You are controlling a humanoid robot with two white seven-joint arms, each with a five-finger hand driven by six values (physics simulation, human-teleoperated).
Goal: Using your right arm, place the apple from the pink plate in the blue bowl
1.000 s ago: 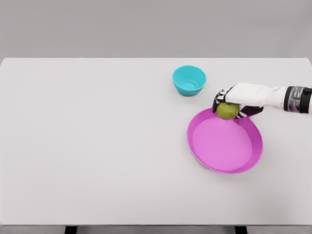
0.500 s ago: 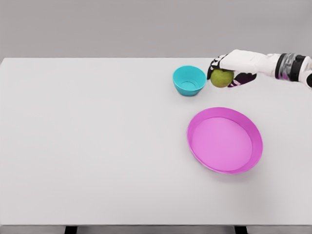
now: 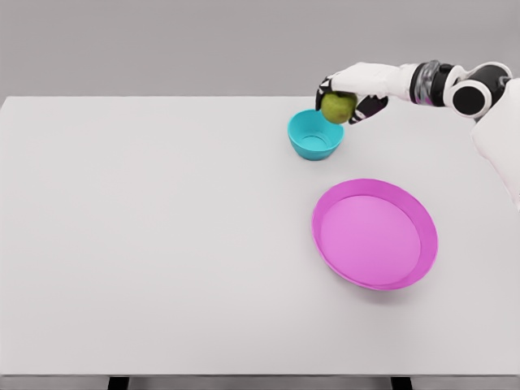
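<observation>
The right hand (image 3: 351, 91) has its fingers curled around the green apple (image 3: 336, 107), gripping it from above. The apple hangs over the far right rim of the blue bowl (image 3: 314, 136). The pink plate (image 3: 375, 234) sits nearer, well apart, on the white table (image 3: 146, 244).

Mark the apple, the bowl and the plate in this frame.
apple (image 3: 335, 108), head view, middle of its green skin.
bowl (image 3: 310, 149), head view, front outer wall.
plate (image 3: 325, 252), head view, left rim.
</observation>
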